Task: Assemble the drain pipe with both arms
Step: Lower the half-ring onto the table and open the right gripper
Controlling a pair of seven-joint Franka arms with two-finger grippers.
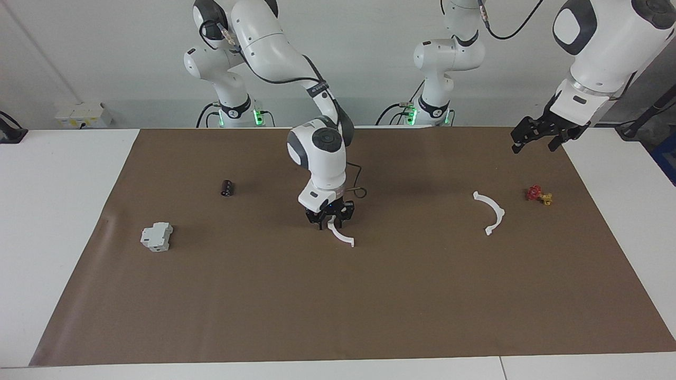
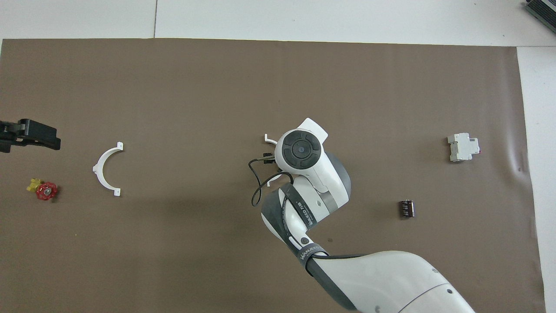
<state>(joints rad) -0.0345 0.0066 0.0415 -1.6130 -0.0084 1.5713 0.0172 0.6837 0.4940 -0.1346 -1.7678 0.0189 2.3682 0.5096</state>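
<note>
Right gripper (image 1: 330, 218) down at mid-mat, fingers opening around one end of a white half-ring arc (image 1: 342, 236); the arc's free end touches the brown mat (image 1: 264, 295). Second half-ring arc (image 1: 491, 210) lies flat toward the left arm's end, beside the red-and-yellow valve piece (image 1: 538, 195). Left gripper (image 1: 536, 138) waits raised over the mat's edge, fingers spread.
</note>
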